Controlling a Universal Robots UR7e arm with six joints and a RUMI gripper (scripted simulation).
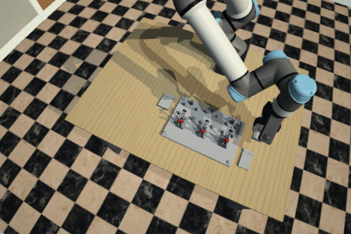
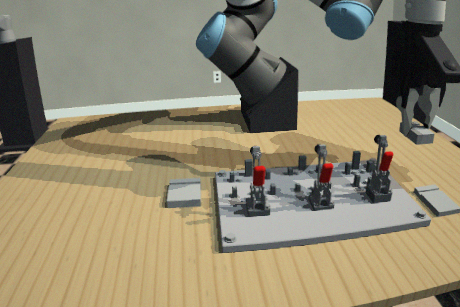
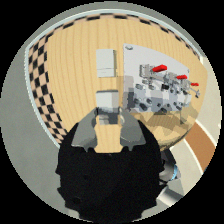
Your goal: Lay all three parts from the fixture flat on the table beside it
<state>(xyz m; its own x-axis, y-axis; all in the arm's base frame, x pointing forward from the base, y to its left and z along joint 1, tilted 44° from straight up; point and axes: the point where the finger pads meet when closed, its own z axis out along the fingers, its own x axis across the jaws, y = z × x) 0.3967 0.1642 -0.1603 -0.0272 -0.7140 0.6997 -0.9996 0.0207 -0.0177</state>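
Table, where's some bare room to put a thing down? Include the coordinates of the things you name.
The wooden tabletop point(image 1: 126, 104) point(image 2: 115, 256) has bare wood between the fixture plate point(image 1: 191, 146) point(image 2: 320, 228) and the near edge. It's crowded on the plate, among the red-handled clamps point(image 1: 203, 131) point(image 2: 326, 173).
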